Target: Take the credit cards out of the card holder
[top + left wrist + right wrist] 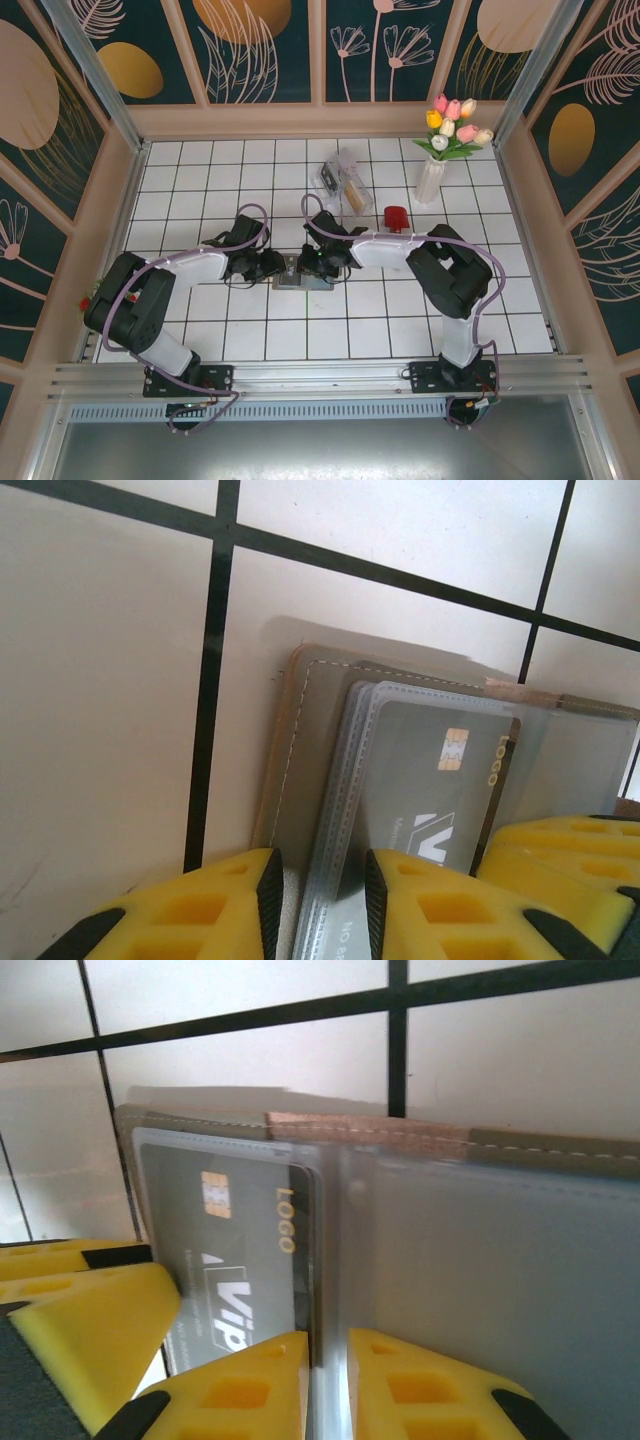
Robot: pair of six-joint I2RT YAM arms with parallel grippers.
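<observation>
The card holder [300, 276] lies open on the white tiles between both grippers. Its grey-brown leather edge [300, 760] frames clear plastic sleeves. A dark grey card [440, 780] with a gold chip and "LOGO" sits inside a sleeve, also seen in the right wrist view as the card [235, 1245]. My left gripper [320, 895] is open, its fingertips straddling the stacked sleeve edges. My right gripper [327, 1375] is nearly shut, its fingers still apart over the holder's [520, 1145] middle fold. In the top view the left gripper [276, 264] and right gripper [318, 262] meet over the holder.
A clear plastic box [345, 182] stands behind the holder, a small red object [396, 217] to its right. A white vase of tulips [432, 170] is at the back right. Wooden walls ring the tiled floor.
</observation>
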